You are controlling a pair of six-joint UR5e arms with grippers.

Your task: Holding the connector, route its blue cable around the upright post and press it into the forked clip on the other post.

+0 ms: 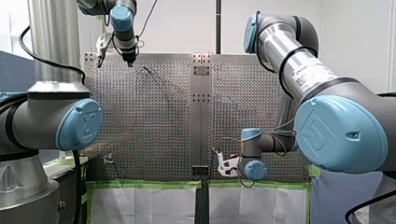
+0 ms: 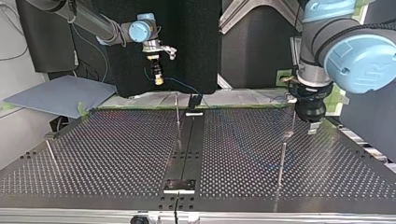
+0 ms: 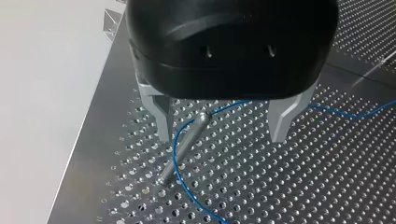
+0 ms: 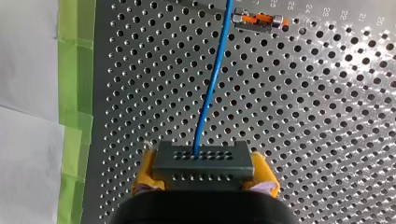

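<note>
My right gripper [image 4: 204, 184] has its yellow pads shut on the dark connector [image 4: 203, 162]. The blue cable [image 4: 212, 79] runs straight ahead from the connector, past an orange and metal clip [image 4: 257, 19]. In the top view that gripper [image 2: 159, 80] hangs above the table's far edge, and the cable [image 2: 184, 85] trails from it toward the view's right. My left gripper [image 3: 222, 128], black with metal fingers [image 3: 161, 119], stands open over an upright post [image 3: 187, 144]. The blue cable [image 3: 176, 149] loops around that post, which sits between the fingers without touching them.
The perforated table [image 2: 116, 154] carries a thin post [image 2: 177, 114] near the centre strip, one [image 2: 282, 161] below my left gripper [image 2: 310, 122] and one [image 2: 51, 156] at the top view's left. Green tape [image 4: 74, 70] lines the table's edge.
</note>
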